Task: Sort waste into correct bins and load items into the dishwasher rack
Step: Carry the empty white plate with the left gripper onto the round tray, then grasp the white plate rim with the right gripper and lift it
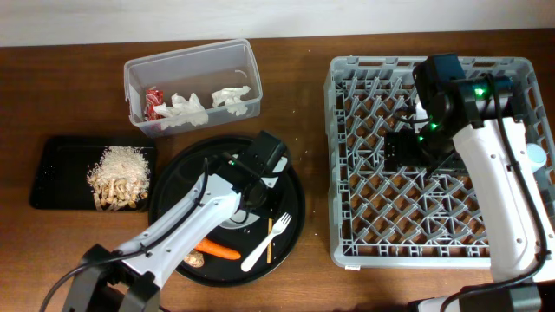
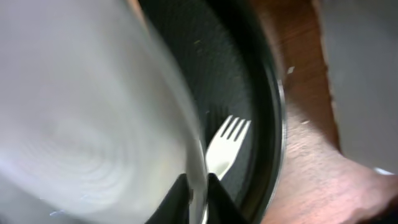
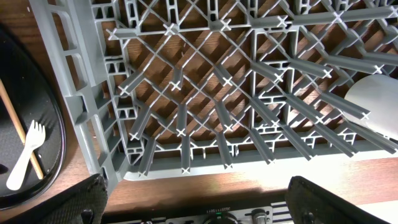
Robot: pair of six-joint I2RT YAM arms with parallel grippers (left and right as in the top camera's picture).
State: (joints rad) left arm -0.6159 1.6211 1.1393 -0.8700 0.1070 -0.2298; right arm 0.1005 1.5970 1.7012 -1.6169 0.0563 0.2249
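The large square grey plastic dishwasher rack (image 1: 332,156) fills the right of the table. The right gripper (image 3: 202,202) hangs over its peg lattice with its fingers spread wide and nothing between them. Left of the rack sits the large round black tray (image 1: 299,208). Beyond that are the clear rectangular plastic tub (image 1: 130,87), holding crumpled white tissues (image 1: 186,108) and a red wrapper (image 1: 154,100), and the shallow black rectangular tray (image 1: 56,173), heaped with white rice grains (image 1: 121,160) and tan peanuts (image 1: 117,195). Over the round tray the left gripper (image 2: 198,188) straddles the thin rim of a pale round bowl (image 2: 74,124), one finger on each side. I cannot tell whether it is pinching the rim or has let go, nor whether the bowl rests on the tray. The bowl lies directly at the left gripper and its destination, the rack, lies to that arm's right, but, though the left arm is plainly nearer, the bowl is for the right arm to take. On the tray nearer the arm's base lie an orange carrot (image 1: 217,251), its long axis roughly left to right, a white plastic fork (image 1: 258,251) lying diagonally, a thin wooden chopstick (image 3: 9,106) crossing it, and a small brown lump (image 1: 192,259).
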